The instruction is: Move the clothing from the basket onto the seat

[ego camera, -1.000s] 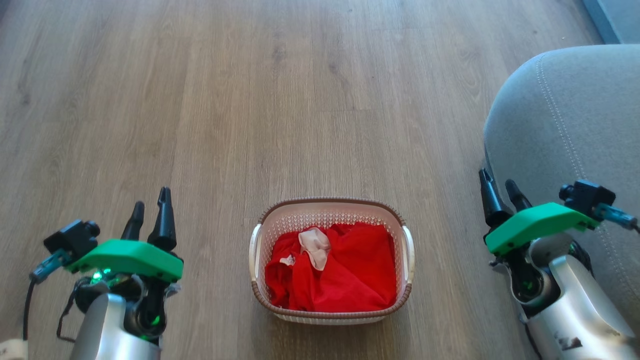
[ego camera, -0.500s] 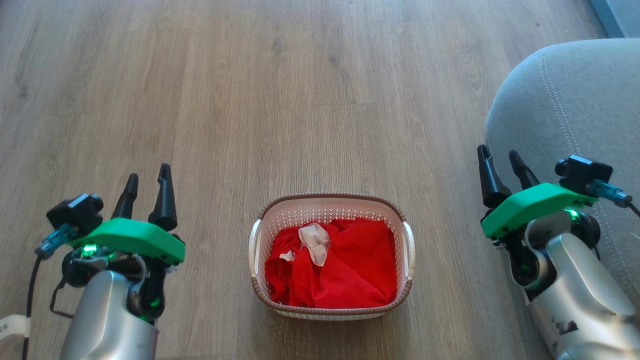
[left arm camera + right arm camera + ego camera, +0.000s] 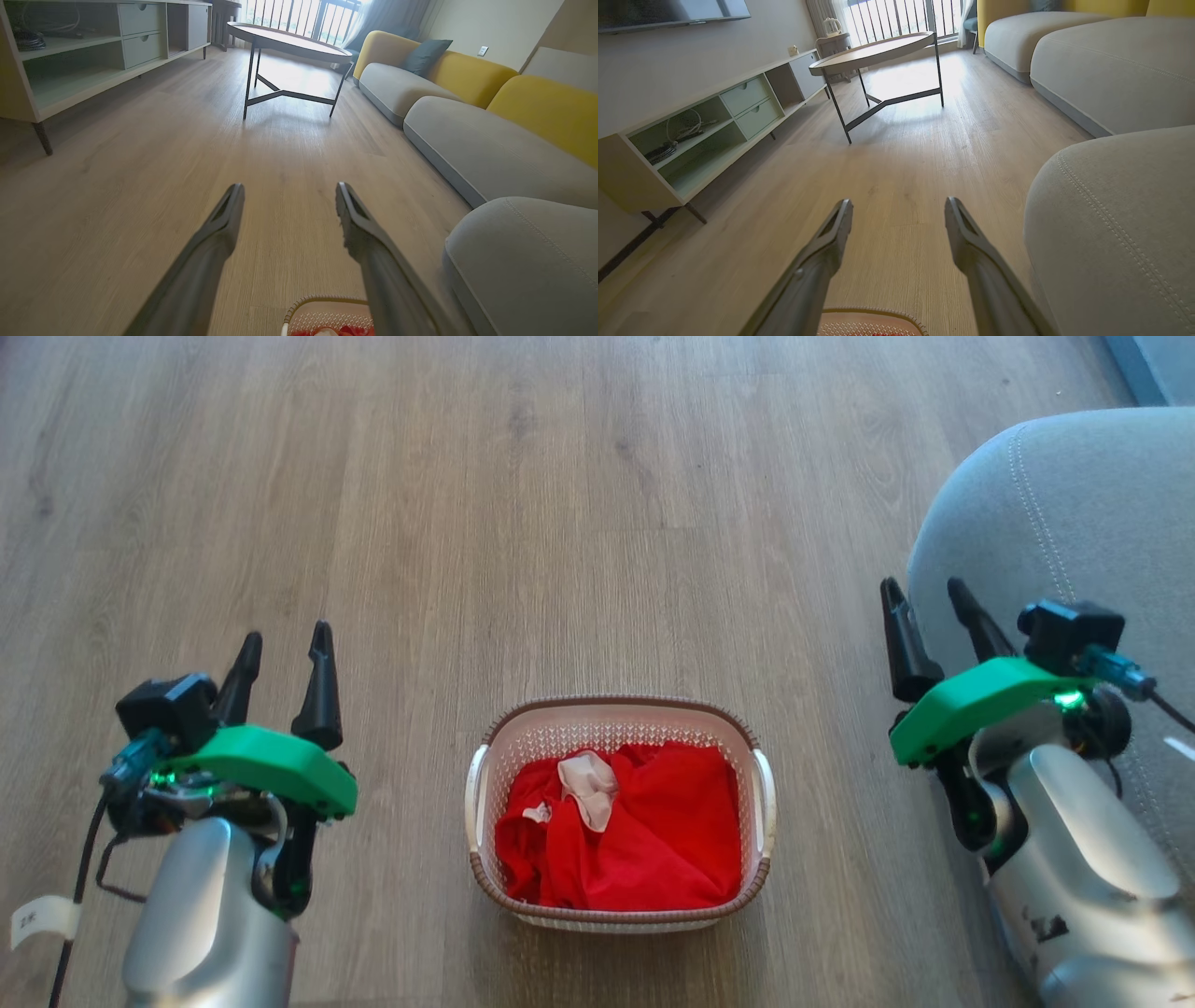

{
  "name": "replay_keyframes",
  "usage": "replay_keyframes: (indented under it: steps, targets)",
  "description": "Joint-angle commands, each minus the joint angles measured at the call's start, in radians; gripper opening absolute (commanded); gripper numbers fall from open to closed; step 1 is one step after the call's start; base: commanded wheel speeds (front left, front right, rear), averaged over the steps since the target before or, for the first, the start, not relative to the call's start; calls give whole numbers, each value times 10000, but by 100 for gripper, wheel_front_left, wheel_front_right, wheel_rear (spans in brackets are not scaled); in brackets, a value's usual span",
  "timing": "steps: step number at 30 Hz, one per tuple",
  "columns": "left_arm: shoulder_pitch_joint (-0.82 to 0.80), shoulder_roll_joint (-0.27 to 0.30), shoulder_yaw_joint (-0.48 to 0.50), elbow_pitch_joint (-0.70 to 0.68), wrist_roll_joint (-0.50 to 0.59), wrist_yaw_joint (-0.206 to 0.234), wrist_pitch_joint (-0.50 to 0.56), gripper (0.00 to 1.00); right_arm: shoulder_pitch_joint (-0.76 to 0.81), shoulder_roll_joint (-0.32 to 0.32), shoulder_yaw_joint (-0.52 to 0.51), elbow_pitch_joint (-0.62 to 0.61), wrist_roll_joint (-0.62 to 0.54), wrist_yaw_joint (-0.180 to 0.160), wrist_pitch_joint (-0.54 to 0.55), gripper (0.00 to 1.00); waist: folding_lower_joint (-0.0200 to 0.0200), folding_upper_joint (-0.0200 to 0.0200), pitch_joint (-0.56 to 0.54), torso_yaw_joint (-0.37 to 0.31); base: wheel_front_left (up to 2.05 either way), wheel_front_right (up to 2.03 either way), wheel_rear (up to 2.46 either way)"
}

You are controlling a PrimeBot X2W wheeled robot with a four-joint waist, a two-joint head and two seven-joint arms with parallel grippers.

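The cream basket [image 3: 616, 717] with a brown rim stands on the wooden floor at lower centre of the head view. Red clothing [image 3: 644, 840] fills it, with a small pale pink piece [image 3: 590, 782] on top. The grey seat [image 3: 1064, 513] bulges in at the right edge. My left gripper [image 3: 286, 637] hangs open left of the basket, holding nothing. My right gripper [image 3: 926, 585] hangs open right of the basket, beside the seat's corner. The basket rim [image 3: 327, 301] peeks in at the bottom of the left wrist view, and the basket rim [image 3: 873, 311] does so in the right wrist view too.
A round coffee table [image 3: 289, 39] on thin dark legs stands farther down the room. A low cabinet [image 3: 691, 135] lines one wall. Grey and yellow sofa sections [image 3: 472, 126] run along the other side. Bare wooden floor [image 3: 523, 523] stretches ahead of the basket.
Both grippers have risen and reached forward in the head view, their fingers still wide open. The view shifted slightly early on; basket and clothing lie as before.
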Motion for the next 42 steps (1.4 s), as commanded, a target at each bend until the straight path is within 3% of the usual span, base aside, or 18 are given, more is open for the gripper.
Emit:
replay_keyframes:
  steps: [1, 9, 29, 35, 42]
  targets:
    - [-632, 317, 265, -232, 265, -60, -147, 100, -472, -142, 183, -249, -235, 66, -143, 100, 0, -1, 7, 1, 0, 0, 0]
    - [-909, 333, 250, -155, 1257, -65, -382, 100, -756, -236, 251, -224, -1098, 71, -378, 100, 0, -1, 59, 7, 0, 0, 0]
    - [-984, 140, 699, -26, 1451, -65, -389, 100, -678, -8, -610, -321, -1719, 71, -385, 100, 0, -1, 253, -19, 0, 0, 0]
    - [-1066, 73, 527, -47, 1447, -65, -389, 100, -923, 19, -770, -638, -1845, 71, -385, 100, 0, -1, 827, -104, 0, 0, 0]
    - [-1359, -57, 11, 2, 1339, -65, -389, 100, -1410, 36, -1036, -1356, -2084, 71, -385, 100, 0, -1, 2210, -298, 0, 0, 0]
